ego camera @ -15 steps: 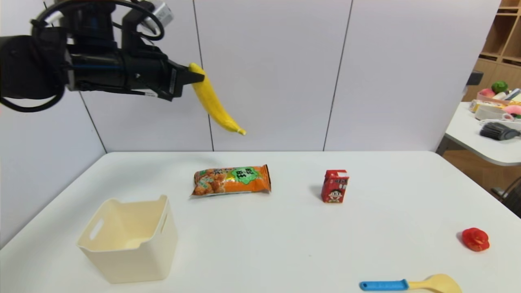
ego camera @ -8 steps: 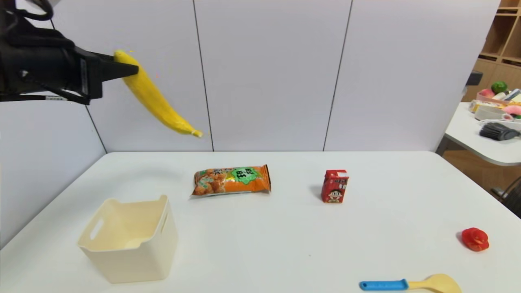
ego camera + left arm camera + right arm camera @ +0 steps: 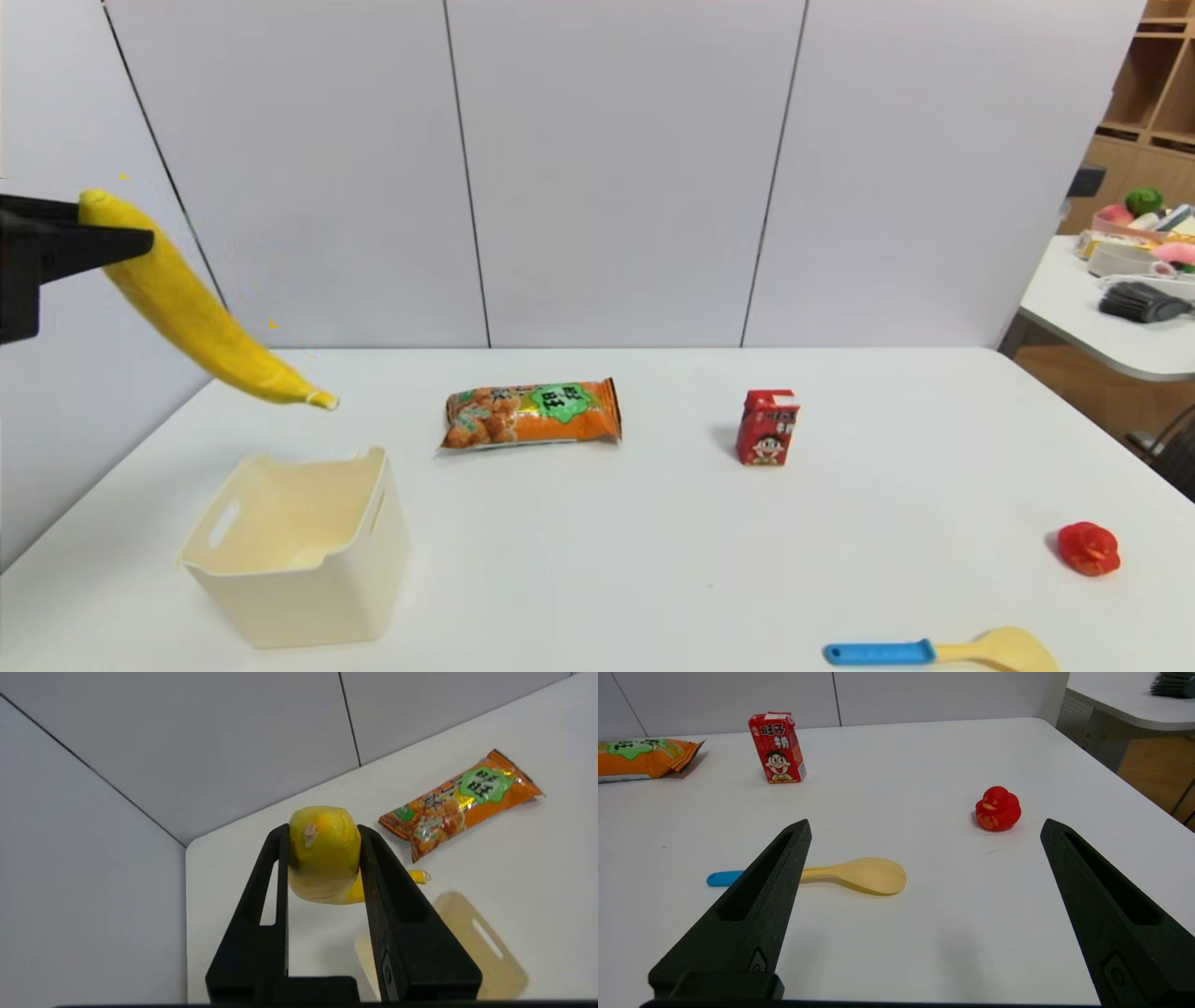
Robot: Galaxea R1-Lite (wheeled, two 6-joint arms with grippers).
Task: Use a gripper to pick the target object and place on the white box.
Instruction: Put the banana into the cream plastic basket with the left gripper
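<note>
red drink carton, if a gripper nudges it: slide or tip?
Likely to tip if pushed high: the red drink carton stands upright, taller than wide. Unlikely to roll, given its flat faces. Probably fairly stiff, as its edges look straight.

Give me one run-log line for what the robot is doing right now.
left gripper: shut on banana | banana: above and behind white box, not yet placed | right gripper: open, idle
</note>
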